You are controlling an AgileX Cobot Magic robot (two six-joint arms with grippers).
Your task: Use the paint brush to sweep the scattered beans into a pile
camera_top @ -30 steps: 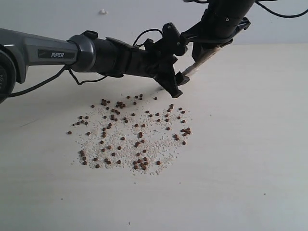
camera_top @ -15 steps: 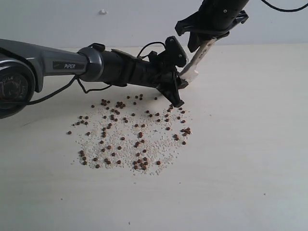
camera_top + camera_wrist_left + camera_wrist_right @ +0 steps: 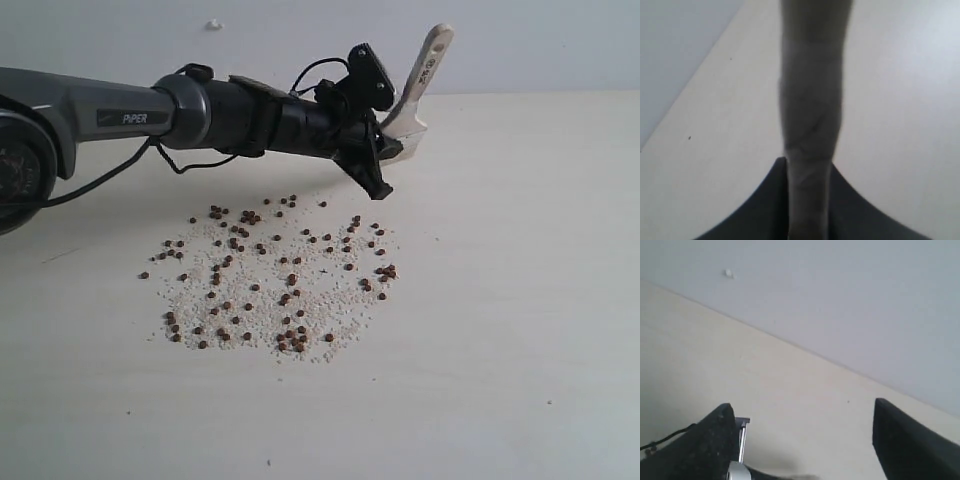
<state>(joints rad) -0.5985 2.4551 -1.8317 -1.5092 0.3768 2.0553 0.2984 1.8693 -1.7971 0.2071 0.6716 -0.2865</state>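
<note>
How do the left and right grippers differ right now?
The left gripper is shut on the brush; the right gripper is open, with nothing between its jaws. The left gripper shows in the exterior view, near the beans; the right gripper is outside that view, seen only by its wrist camera. Shared: dark fingers; neither touches the beans.

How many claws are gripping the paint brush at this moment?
1: the left claw, holding the paint brush up near the edge of the beans. The right claw is open and empty, outside the exterior view.
</note>
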